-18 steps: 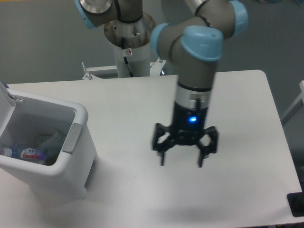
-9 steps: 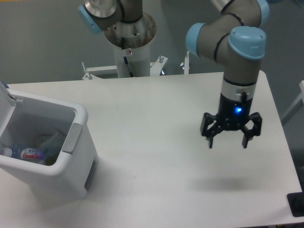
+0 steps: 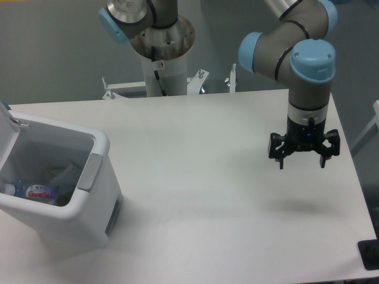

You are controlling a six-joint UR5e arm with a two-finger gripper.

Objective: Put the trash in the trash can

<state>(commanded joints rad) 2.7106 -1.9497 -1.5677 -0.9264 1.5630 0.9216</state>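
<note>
The white trash can (image 3: 89,204) stands at the table's front left with its lid (image 3: 7,127) swung open to the left. Inside it lie a clear plastic bottle with a printed label (image 3: 37,192) and a pale packet (image 3: 62,176). My gripper (image 3: 302,164) hangs open and empty above the right side of the table, far from the bin, fingers pointing down.
The white table (image 3: 195,154) carries only the bin. The robot's base column (image 3: 160,53) stands behind the table's back edge. A dark object (image 3: 370,255) sits at the front right corner.
My gripper has moved from the table's middle to the right and down and back, staying open and empty. The bin and its contents have not moved.
</note>
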